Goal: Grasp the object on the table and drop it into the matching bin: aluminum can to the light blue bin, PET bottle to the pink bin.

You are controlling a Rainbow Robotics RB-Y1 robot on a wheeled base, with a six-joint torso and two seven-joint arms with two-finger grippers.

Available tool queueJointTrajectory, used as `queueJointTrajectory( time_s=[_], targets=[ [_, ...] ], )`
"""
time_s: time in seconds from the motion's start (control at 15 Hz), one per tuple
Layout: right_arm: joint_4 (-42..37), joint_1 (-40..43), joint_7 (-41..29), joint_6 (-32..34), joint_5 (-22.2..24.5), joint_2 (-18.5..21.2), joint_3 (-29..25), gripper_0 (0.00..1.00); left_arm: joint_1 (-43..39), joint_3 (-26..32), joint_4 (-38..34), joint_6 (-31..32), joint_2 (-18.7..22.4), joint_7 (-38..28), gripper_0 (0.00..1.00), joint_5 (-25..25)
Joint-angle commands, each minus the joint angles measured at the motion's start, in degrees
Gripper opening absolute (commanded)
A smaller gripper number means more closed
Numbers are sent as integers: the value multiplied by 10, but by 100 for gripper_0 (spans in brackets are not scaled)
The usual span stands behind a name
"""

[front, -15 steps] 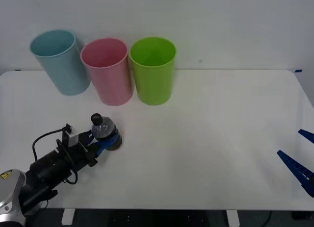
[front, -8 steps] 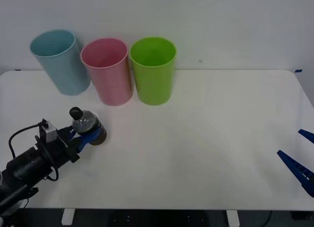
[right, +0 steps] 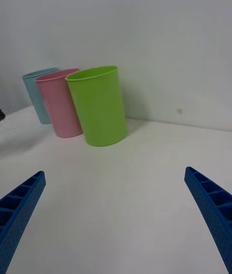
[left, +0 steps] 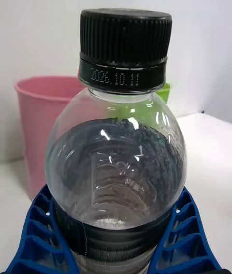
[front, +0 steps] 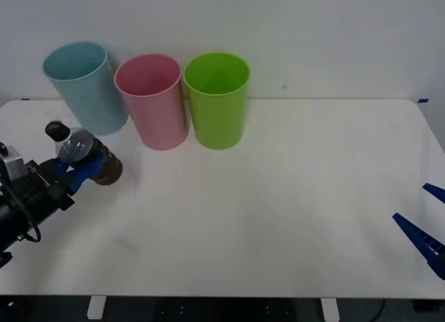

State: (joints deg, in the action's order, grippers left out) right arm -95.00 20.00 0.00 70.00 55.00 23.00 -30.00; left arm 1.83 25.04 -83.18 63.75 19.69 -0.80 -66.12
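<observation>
**Bottle in the left gripper, short of the pink bin**

The bottle (front: 85,155) is clamped in the left gripper (front: 82,170), whose blue fingers (left: 36,228) wrap both sides of its dark lower body. It is held clear of the table (front: 278,197) at the robot's near left, in front of the light blue bin (front: 83,87). Its long axis tilts, with the black cap (front: 56,131) pointing up and toward the robot's left and the dark base toward the right.

The relation that matters is bottle to pink bin (front: 153,99). That bin stands farther back and to the right of the bottle, between the light blue bin and the green bin (front: 217,98). The rims sit higher than the bottle appears to, so the bottle probably has to rise and travel right and forward before release.

The right gripper (front: 425,224) waits at the table's far right edge, its jaws wide apart and holding nothing.

The tabletop is plain white, with a pale wall (front: 313,37) behind the bins.
</observation>
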Motion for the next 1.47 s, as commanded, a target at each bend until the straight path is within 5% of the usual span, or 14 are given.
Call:
queueJointTrajectory(
  time_s=[0.07,0.4,0.8,1.47],
  targets=[
    [0,0,0,0,0,0,0,100,3,3,-53,-20,3,-69,0,0],
    [0,0,0,0,0,0,0,100,18,-23,-133,-95,3,-168,0,-6],
    [0,0,0,0,0,0,0,100,98,-9,-139,-110,21,-293,0,-89],
    [0,0,0,0,0,0,0,100,253,-15,-3,-125,20,-304,0,-205]
  ],
)
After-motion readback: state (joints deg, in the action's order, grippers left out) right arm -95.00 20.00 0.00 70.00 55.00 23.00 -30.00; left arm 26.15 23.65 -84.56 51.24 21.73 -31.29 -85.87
